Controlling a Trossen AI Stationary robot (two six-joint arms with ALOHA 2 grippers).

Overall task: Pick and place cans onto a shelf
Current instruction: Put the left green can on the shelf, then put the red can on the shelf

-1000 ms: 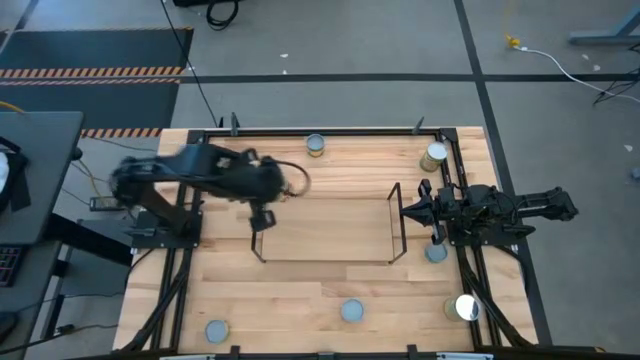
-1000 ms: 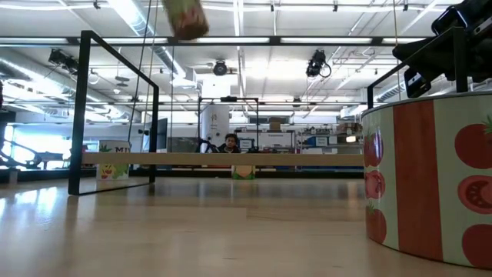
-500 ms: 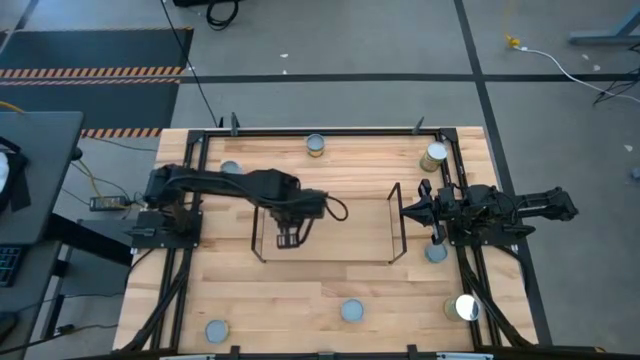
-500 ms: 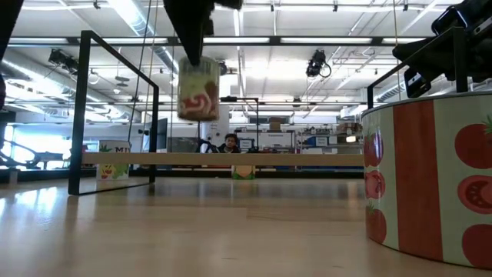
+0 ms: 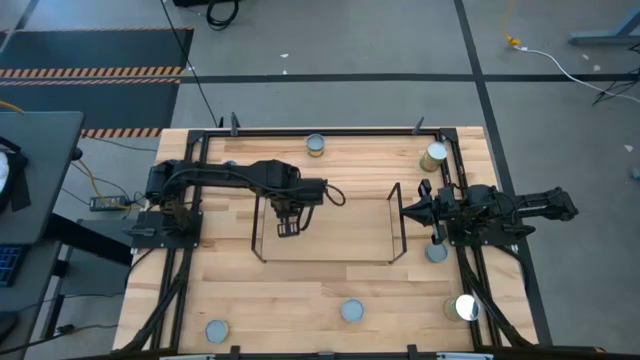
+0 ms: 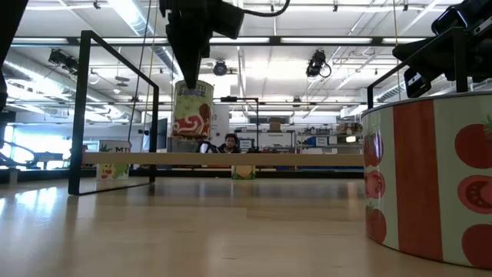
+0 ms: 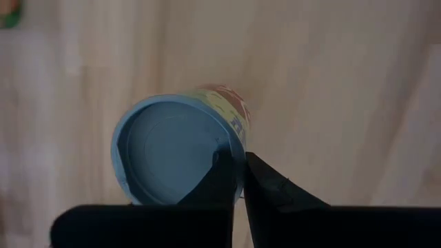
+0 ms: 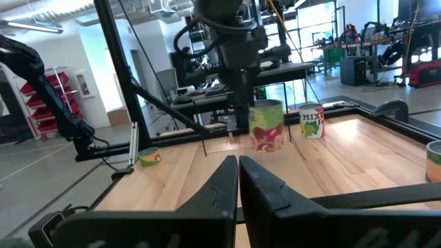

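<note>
The left gripper [image 6: 190, 73] was clamped on the rim of a can [image 6: 191, 109]; another can [image 8: 311, 122] read "MIX". The right gripper [image 8: 238, 180] was closed together.

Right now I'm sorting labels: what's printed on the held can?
A red-and-white swirl on green and yellow, on the can; best in the low view.

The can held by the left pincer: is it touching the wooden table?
Apart. In the low view the can hangs from the left pincer, with background visible between its bottom and the table.
</note>
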